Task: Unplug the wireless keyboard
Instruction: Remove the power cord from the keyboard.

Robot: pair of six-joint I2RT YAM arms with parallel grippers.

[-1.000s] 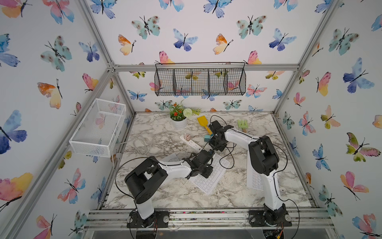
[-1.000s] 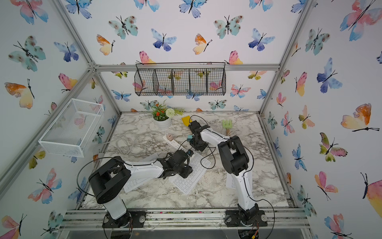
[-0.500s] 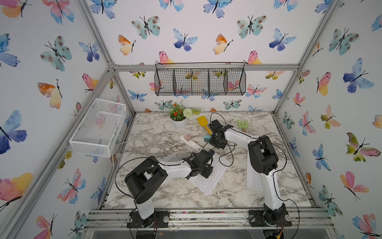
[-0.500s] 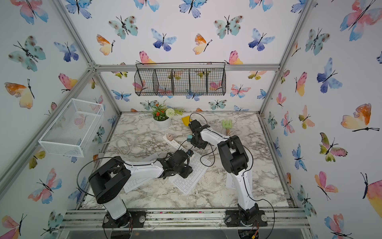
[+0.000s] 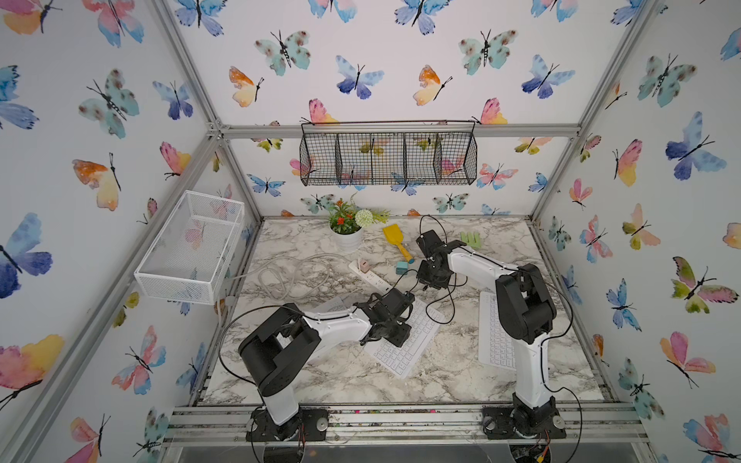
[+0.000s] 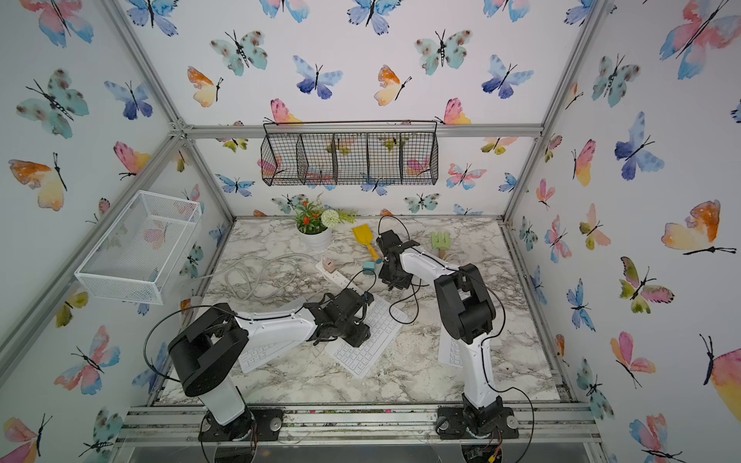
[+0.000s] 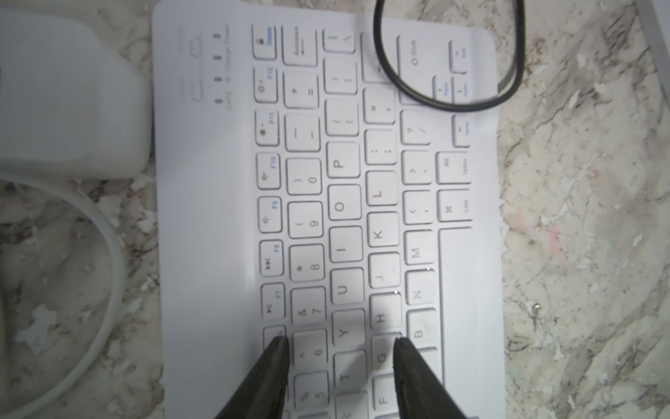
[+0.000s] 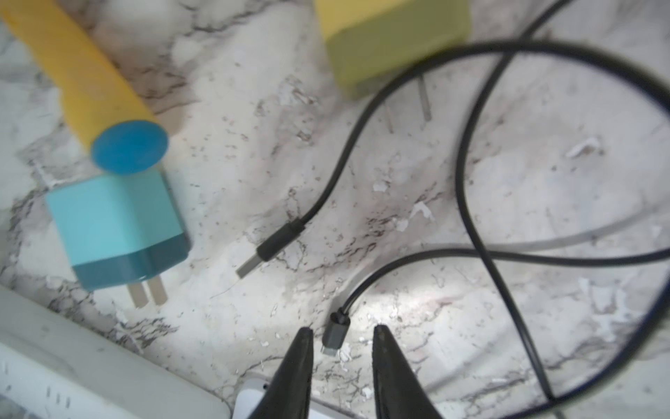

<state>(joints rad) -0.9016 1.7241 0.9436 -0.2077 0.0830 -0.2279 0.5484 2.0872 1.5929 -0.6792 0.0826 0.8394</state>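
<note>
The white wireless keyboard (image 5: 413,344) (image 6: 367,344) lies slanted at mid-table. My left gripper (image 7: 340,339) is open above it, its fingertips (image 7: 279,344) low over the keys around 6 and G, holding nothing. Just past the keyboard's far corner (image 8: 253,395), my right gripper (image 8: 340,328) (image 5: 431,280) is open. The black cable's small plug (image 8: 333,335) lies on the marble between its fingertips, touching neither and clear of the keyboard. The cable (image 8: 471,181) loops away, and its USB end (image 8: 268,250) also lies loose. One loop (image 7: 449,72) crosses the keyboard's corner.
A teal charger (image 8: 116,225), a yellow shovel (image 5: 395,238), a yellow-green charger (image 8: 391,40) and a white power strip (image 5: 371,276) crowd the right gripper. Two more white keyboards (image 5: 497,336) (image 6: 260,352) lie under the arms. A flower pot (image 5: 349,236) and a coiled white cord (image 5: 288,276) sit at the back.
My right gripper has opened and let go of the small plug, which now lies on the marble. The left gripper has widened a little over the keys.
</note>
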